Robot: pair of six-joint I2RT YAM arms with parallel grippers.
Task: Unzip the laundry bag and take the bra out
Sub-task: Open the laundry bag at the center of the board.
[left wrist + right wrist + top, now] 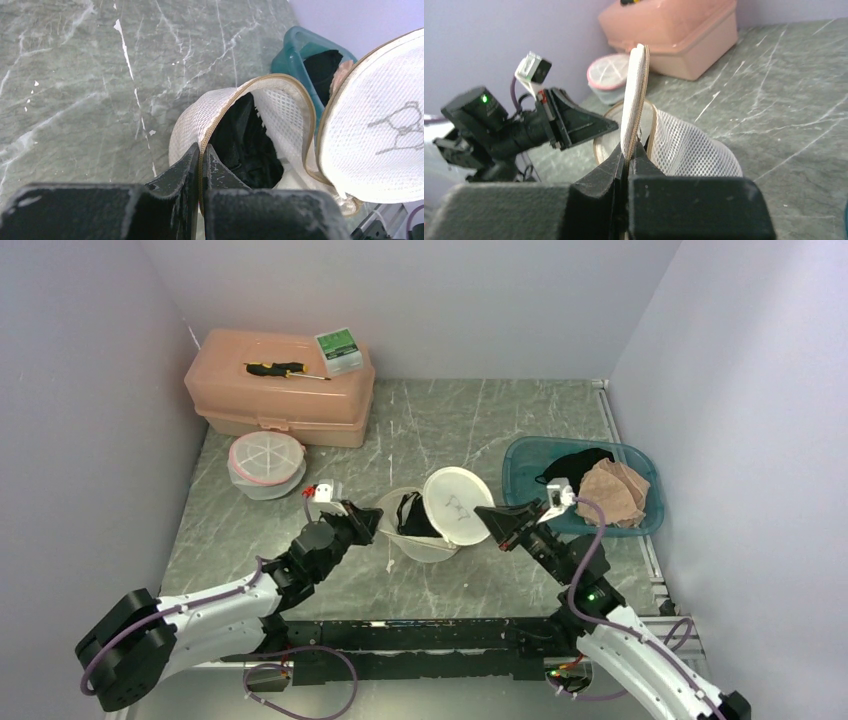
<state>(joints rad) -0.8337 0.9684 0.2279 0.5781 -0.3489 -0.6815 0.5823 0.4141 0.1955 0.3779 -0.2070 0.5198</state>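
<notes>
The white mesh laundry bag [418, 545] sits unzipped at the table's middle, its round lid [457, 505] lifted off the body. The black bra [408, 515] lies inside the open bag; in the left wrist view the bra [247, 145] fills the opening. My left gripper [202, 148] is shut on the tan zipper rim of the bag's body at its left side, where the overhead view also shows the left gripper [372, 520]. My right gripper [628, 150] is shut on the edge of the lid [635, 95] and holds it upright, right of the bag [485, 512].
A teal bin [520, 465] holding black and beige garments stands at the right. At the back left is a pink toolbox [280, 405] with a screwdriver and a small green box on top. A round clear plastic container with a pink-rimmed lid stands in front of it.
</notes>
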